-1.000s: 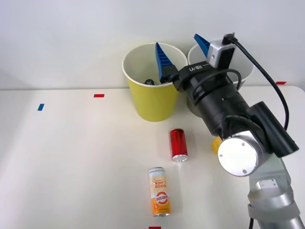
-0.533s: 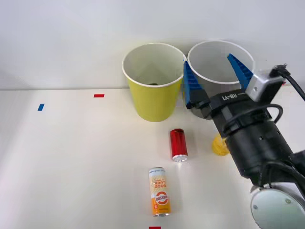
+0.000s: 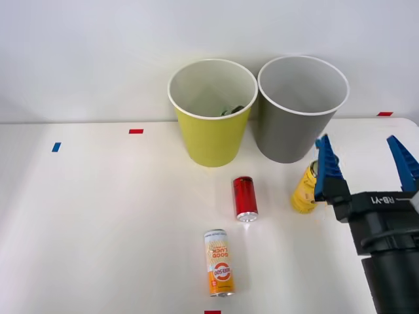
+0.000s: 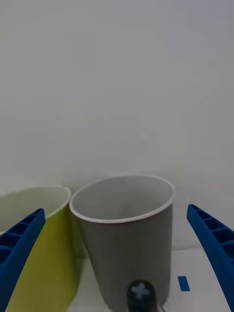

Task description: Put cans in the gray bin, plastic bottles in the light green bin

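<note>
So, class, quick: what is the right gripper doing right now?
Right gripper: open, holding nothing, high above the table.

At the lower right of the front view, the right hand (image 3: 364, 169) has two blue, ribbed, tapering fingers (image 3: 325, 169). They sit on a black block marked "RB-Y1" in white. Below it is a black cylindrical wrist.

1. From high above the arms, we look forward and down at the table (image 3: 98, 216).
2. From the right wrist, we look low and level, close to the gray bin (image 4: 127, 229), between two blue fingers (image 4: 19, 246).
3. In both views we see the gray bin (image 3: 294, 121), the yellow-green bin (image 3: 211, 124) and a black bottle cap (image 4: 141, 292).
</note>
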Controlling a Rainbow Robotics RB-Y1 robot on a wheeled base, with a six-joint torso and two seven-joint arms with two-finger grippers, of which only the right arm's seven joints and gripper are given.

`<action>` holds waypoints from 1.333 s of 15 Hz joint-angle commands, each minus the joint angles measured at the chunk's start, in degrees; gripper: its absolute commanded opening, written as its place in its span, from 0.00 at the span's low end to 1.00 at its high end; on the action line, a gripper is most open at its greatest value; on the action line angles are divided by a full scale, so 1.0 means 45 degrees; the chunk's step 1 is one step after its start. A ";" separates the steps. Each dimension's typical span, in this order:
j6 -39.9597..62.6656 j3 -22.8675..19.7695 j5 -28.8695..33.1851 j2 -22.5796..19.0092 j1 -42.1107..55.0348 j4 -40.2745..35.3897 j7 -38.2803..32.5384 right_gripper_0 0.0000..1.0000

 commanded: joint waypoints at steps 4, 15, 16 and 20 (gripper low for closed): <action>-0.0324 -0.1341 0.0330 -0.0008 0.1452 0.0236 -0.0102 1.00; -0.0617 -0.2123 0.0310 0.0636 0.2662 0.1818 -0.0200 1.00; -0.0363 -0.2142 0.0310 0.0636 0.2682 0.1818 -0.0200 1.00; 0.0633 -0.2533 0.0467 0.0910 0.2662 0.1818 -0.0004 1.00</action>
